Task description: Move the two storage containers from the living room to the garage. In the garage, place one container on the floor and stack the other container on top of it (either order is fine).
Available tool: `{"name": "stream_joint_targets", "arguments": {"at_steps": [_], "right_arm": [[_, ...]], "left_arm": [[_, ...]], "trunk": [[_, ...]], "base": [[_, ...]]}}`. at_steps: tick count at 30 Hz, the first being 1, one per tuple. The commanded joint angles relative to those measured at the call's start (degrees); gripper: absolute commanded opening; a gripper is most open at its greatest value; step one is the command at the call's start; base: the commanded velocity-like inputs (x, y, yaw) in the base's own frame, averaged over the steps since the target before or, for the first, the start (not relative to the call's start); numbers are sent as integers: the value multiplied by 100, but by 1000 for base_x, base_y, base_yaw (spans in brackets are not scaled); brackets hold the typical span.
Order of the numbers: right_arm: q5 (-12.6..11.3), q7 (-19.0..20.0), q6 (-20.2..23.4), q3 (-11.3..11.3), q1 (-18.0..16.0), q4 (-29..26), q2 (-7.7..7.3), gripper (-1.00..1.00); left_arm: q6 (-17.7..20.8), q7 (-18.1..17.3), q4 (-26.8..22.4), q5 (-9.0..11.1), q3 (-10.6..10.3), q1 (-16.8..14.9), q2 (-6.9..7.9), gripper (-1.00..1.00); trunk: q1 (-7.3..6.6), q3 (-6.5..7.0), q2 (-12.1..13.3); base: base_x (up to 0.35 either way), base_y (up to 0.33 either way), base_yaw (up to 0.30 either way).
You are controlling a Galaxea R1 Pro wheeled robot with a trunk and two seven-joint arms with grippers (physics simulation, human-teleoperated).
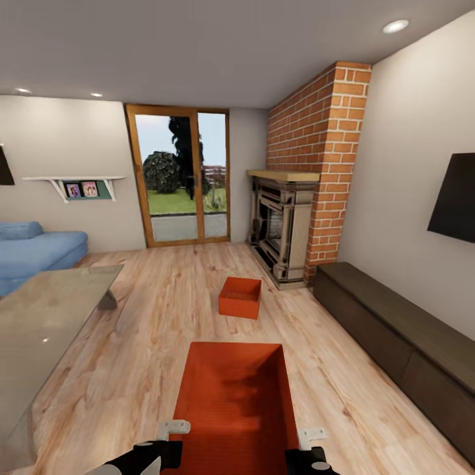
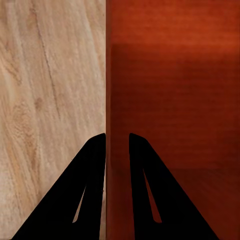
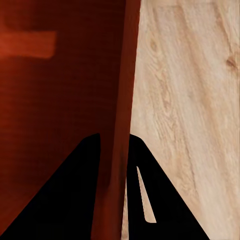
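Observation:
One orange-red storage container (image 1: 234, 389) is right in front of me, open top up, over the living room's light wood planks. My left gripper (image 1: 173, 432) is shut on its left wall, and the left wrist view shows the two black fingers of the left gripper (image 2: 117, 135) straddling that wall (image 2: 170, 100). My right gripper (image 1: 309, 437) is shut on the right wall, with the right gripper (image 3: 114, 136) clamped across the rim (image 3: 122, 100). I cannot tell whether the bin touches the planks. The second container (image 1: 240, 297) sits on the floor farther ahead, near the fireplace.
A glass coffee table (image 1: 46, 323) stands close on the left, with a blue sofa (image 1: 33, 251) behind it. A long dark low cabinet (image 1: 396, 336) runs along the right wall under a black TV (image 1: 455, 198). The brick fireplace (image 1: 284, 224) and glass doors (image 1: 178, 175) are ahead.

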Motion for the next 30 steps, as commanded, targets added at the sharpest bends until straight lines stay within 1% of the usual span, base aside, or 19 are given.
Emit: {"name": "stream_joint_targets", "arguments": {"at_steps": [1,30], "right_arm": [[-101,-78,-34,44,-4,11,-35,-100],[-101,-78,-35,44,-4,11,-35,-100]], "left_arm": [[26,73,-6,-47,9,-6,2,-100],[26,73,-6,-47,9,-7,2,-100]], "trunk": [[0,-7,-5],[0,-7,-5]], "base": [[0,0,269],[0,0,269]]}}
